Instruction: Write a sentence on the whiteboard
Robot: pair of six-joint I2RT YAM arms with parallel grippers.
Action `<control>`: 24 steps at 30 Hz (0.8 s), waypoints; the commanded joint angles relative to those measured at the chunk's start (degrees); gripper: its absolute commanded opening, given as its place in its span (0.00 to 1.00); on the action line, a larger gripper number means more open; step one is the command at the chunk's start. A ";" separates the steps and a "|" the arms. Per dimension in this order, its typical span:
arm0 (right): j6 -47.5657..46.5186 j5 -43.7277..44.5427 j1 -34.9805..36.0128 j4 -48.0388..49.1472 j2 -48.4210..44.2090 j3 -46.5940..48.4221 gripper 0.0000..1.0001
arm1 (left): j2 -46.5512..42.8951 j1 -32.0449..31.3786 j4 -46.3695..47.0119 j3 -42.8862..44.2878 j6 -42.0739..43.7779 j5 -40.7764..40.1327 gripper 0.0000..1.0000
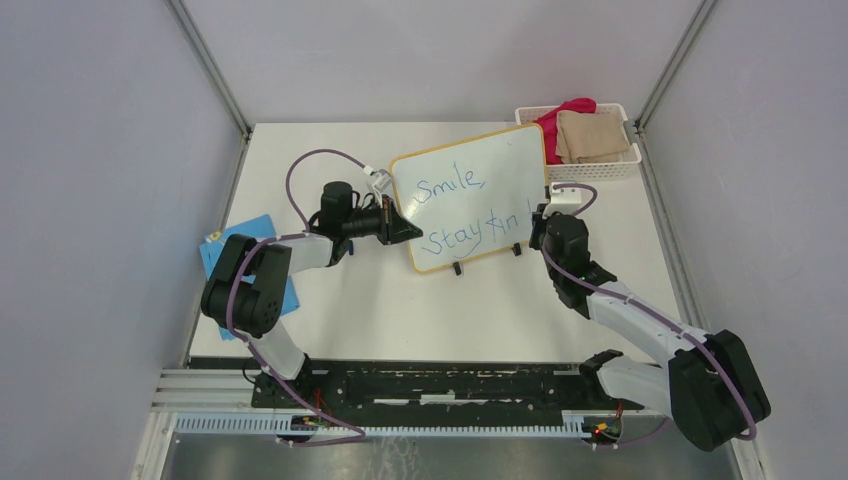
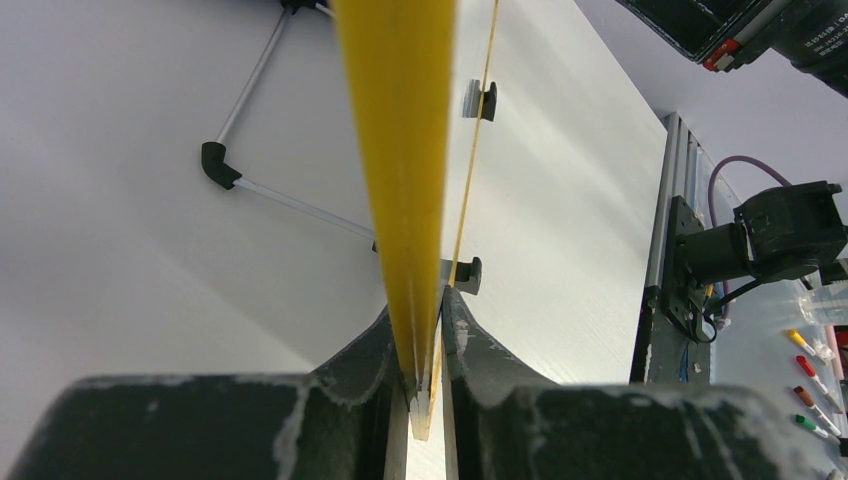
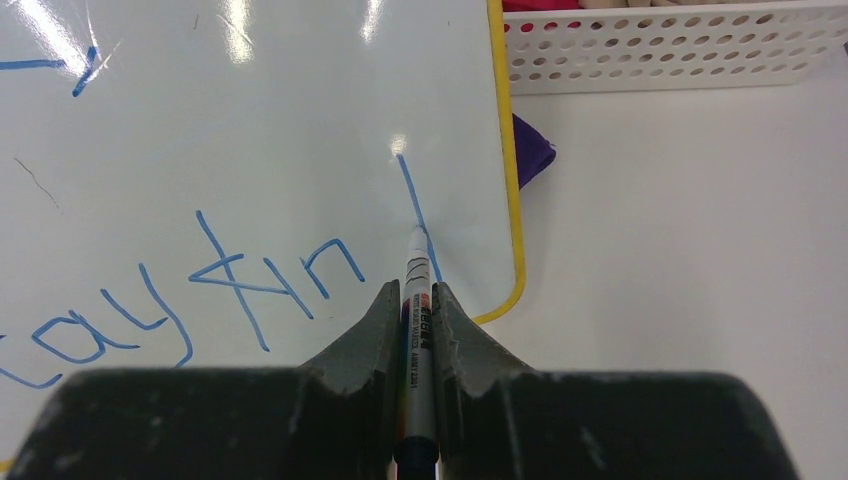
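Right gripper [image 3: 418, 292] pinches a white marker [image 3: 417, 272] on the yellow-framed whiteboard [image 1: 500, 170]. Left gripper [image 2: 424, 330] clamps its edge. A white perforated basket [image 1: 590, 168] sits at the table's [image 1: 400, 320] far-right corner.

So the whiteboard [image 1: 480, 165] is plain glossy white with a yellow-orange frame and little black feet, and the sentence [image 3: 232, 283] on it is all in blue. The marker [image 3: 417, 300] has a white barrel with black print and a rainbow-ish stripe. Also a white basket [image 1: 600, 168] dotted with round holes, a pinkish-red cloth [image 1: 565, 112], a beige cloth [image 1: 592, 135], a blue card [image 1: 245, 226] and purple cables [image 1: 325, 152], all on a white table [image 1: 400, 310]
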 commanded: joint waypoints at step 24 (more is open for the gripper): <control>0.68 -0.91 1.08 1.03 -2.15 -6.04 0.00 | 0.50 -1.04 -5.10 0.13 3.69 -3.67 0.02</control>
